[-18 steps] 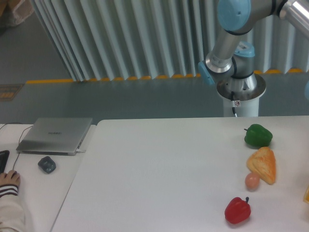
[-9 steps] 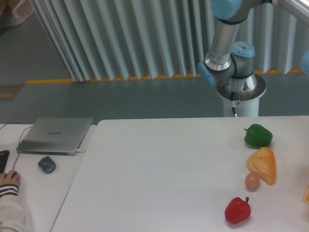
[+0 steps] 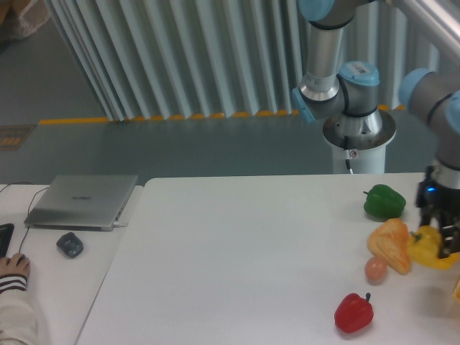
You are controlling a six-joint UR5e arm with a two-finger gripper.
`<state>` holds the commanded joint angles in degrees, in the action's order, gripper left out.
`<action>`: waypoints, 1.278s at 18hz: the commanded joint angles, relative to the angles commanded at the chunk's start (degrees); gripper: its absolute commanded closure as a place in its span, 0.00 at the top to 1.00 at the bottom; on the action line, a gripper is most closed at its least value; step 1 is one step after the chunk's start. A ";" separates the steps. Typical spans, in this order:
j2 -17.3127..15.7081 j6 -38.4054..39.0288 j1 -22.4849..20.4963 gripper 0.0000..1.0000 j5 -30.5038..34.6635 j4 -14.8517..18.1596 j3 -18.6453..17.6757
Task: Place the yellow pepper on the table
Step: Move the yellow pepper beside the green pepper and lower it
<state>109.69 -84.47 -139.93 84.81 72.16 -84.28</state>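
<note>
Gripper (image 3: pixel 437 241): at the right edge, pointing down, fingers pinched on the yellow pepper; it was out of view half a second ago and has come in from the right.
Arm (image 3: pixel 334 65): grey tube links and blue joint caps behind the table; its upper part is cut off by the top edge, and the wrist above the gripper is partly cut by the right edge. The upright link stands further left and higher than in the earlier frames.
Table (image 3: pixel 237 259): white top, bottom and right sides cropped.
Laptop (image 3: pixel 83 201): grey, closed, on the side desk at left, unmoved.
Wedge (image 3: pixel 392 244): orange-yellow, just left of the pepper, unmoved.
Pepper (image 3: pixel 430 248): yellow, held at the table's right edge, just beside the wedge; it is lifted clear of the tabletop. A small green stem shows at its left end, but the fingers cover its top, so its long axis is unclear. New since the earlier frames.
Green pepper (image 3: pixel 383 202): behind the wedge, stem to upper left.
Red pepper (image 3: pixel 353 313): nearest the camera, stem up.
Ball (image 3: pixel 375 269): pinkish-tan, touching the wedge's lower left.
</note>
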 joint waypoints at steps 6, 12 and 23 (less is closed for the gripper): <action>-0.79 4.39 3.34 0.64 -0.09 1.49 -3.34; -2.81 5.97 7.38 0.65 -0.44 6.94 -3.79; 0.26 13.18 13.01 0.69 1.14 4.57 -3.88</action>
<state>109.95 -71.29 -126.92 85.95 76.74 -88.15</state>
